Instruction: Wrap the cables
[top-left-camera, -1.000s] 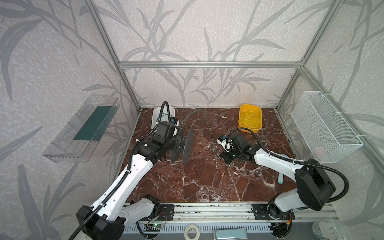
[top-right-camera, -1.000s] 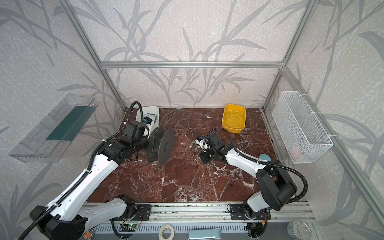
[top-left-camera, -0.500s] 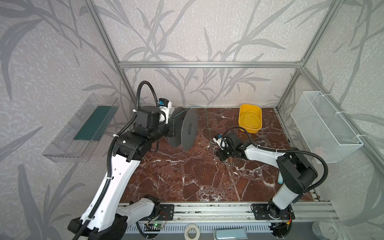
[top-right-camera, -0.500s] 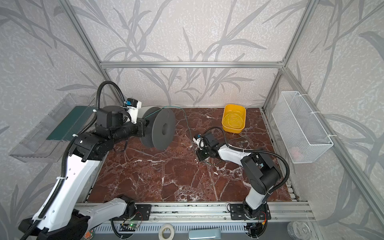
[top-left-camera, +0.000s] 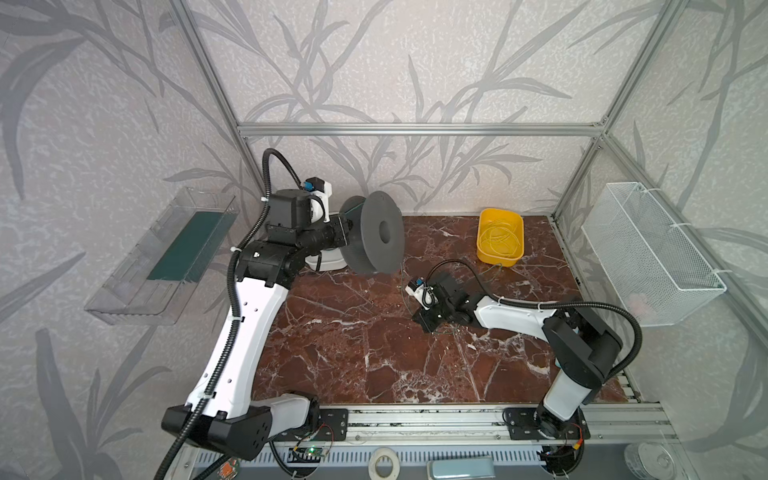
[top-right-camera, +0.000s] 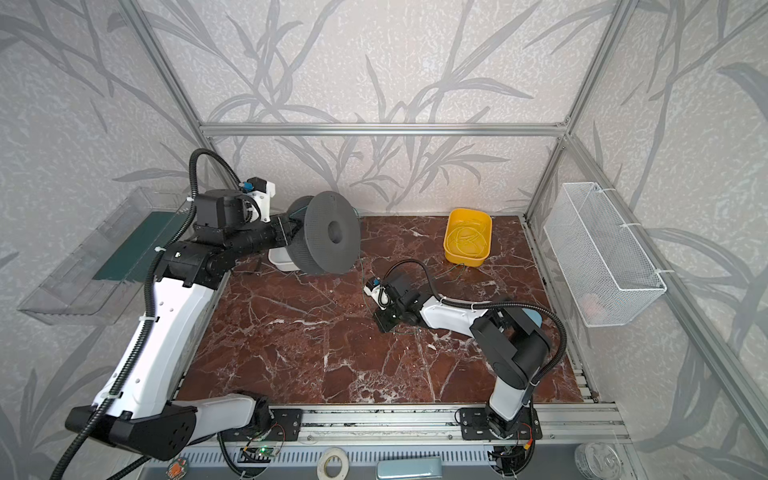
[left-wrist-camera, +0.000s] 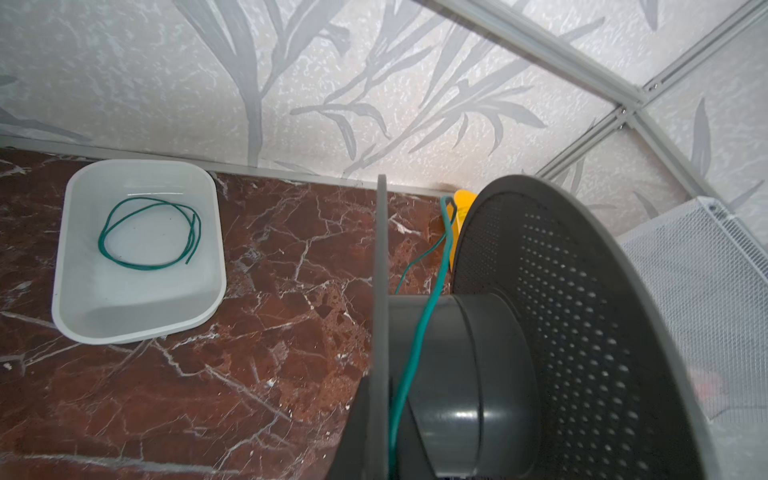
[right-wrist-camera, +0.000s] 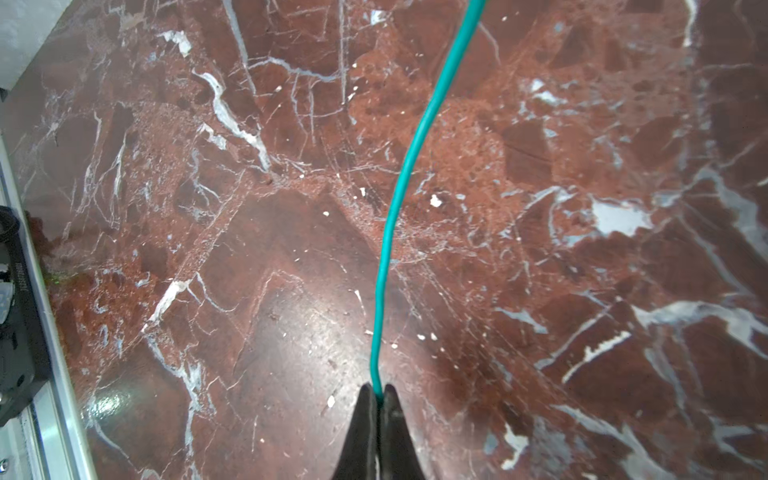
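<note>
My left gripper (top-left-camera: 347, 226) (top-right-camera: 296, 226) (left-wrist-camera: 384, 399) is shut on one flange of a dark grey spool (top-left-camera: 376, 237) (top-right-camera: 328, 232) (left-wrist-camera: 457, 365), held on edge above the table's back left. A thin green cable (left-wrist-camera: 419, 336) runs over the spool's hub past that flange. It drops to my right gripper (top-left-camera: 424, 322) (top-right-camera: 382, 324) (right-wrist-camera: 378, 388), which sits low over the table's middle and is shut on the cable (right-wrist-camera: 399, 195). Another green cable (left-wrist-camera: 143, 268) lies looped in a white tray (left-wrist-camera: 137, 328) behind the spool.
A yellow tray (top-left-camera: 498, 257) (top-right-camera: 467, 255) with thin wire loops stands at the back right. A white mesh basket (top-left-camera: 648, 249) hangs on the right wall and a clear shelf (top-left-camera: 166, 257) on the left wall. A tape roll (top-left-camera: 384, 463) lies beyond the front rail.
My left arm has lifted the spool up and toward the back wall. The right gripper has slid a little left and forward, still shut on the cable.
</note>
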